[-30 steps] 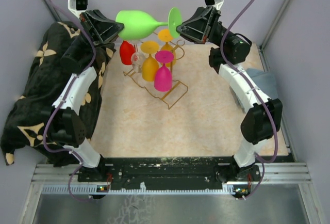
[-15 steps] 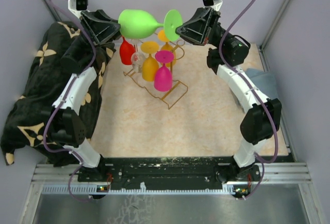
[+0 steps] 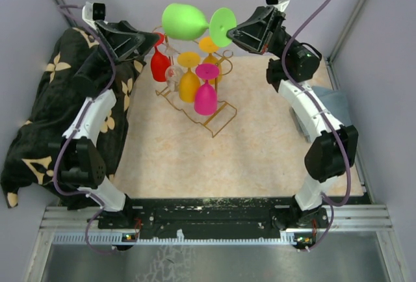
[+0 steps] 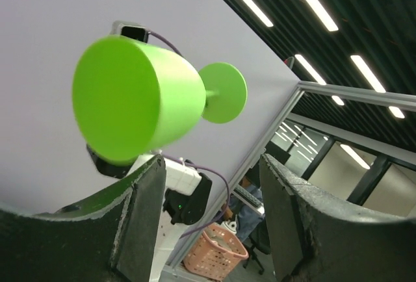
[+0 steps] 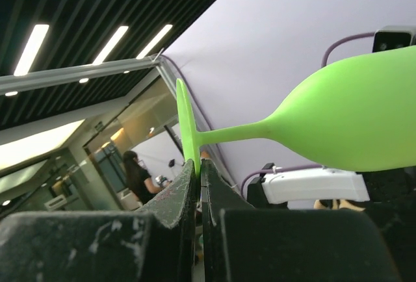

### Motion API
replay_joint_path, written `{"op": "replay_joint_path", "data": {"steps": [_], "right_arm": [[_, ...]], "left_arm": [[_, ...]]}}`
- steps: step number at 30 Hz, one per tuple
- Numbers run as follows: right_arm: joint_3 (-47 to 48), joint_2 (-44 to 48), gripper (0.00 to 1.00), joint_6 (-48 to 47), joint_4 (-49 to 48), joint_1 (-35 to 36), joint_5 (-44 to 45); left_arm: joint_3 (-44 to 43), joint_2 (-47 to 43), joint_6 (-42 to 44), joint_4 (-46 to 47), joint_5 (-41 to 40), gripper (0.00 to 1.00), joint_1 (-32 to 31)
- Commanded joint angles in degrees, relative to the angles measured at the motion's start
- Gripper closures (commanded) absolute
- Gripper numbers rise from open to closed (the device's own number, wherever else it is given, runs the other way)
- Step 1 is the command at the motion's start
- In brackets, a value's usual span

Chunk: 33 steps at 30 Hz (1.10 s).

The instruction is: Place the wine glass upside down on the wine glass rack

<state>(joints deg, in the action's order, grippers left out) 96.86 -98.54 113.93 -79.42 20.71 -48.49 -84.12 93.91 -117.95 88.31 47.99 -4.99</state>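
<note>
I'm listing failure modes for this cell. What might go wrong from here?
The right end effector pinches only the thin foot rim of the green wine glass, whose bowl sticks out sideways; it may pivot or slip free.
The left end effector is open, clear of the bowl, so nothing would catch it.
The wine glass rack below already holds the magenta glass and orange glass; lowering might knock them.
</note>
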Motion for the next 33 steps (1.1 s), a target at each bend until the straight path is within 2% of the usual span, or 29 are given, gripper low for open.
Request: {"op": "replay_joint_path", "data": {"steps": [1, 5, 11, 19, 25, 33], "right_arm": [[0.41, 6.88, 1.00, -4.62, -0.15, -3.31, 1.42], [-3.50, 11.63, 1.00, -13.81, 9.83, -7.28, -1.55], [-6.70, 19.34, 1.00, -37.74, 36.03, -10.51, -3.87], [-6.01, 22.59, 1.00, -59.90, 64.96, -11.85, 4.90], [-6.49, 21.27, 1.00, -67.11, 75.28, -12.71, 11.79], [-8.10, 16.04, 1.00, -66.32, 76.93, -13.55, 12.71]], "left_arm": [[1.89, -2.73, -1.14, 14.30, 2.22, 0.36, 2.41], [4.52, -3.89, -0.52, 14.28, 2.24, 0.38, 3.02], [6.46, -5.97, 0.43, 14.26, 3.69, 0.40, 3.07], [8.12, -7.54, 0.09, 14.30, 3.65, 0.40, 3.08], [8.54, -8.87, 0.03, 14.26, 4.49, 0.40, 3.09], [10.01, -10.50, -0.17, 13.93, 4.83, 0.40, 3.06]]}}
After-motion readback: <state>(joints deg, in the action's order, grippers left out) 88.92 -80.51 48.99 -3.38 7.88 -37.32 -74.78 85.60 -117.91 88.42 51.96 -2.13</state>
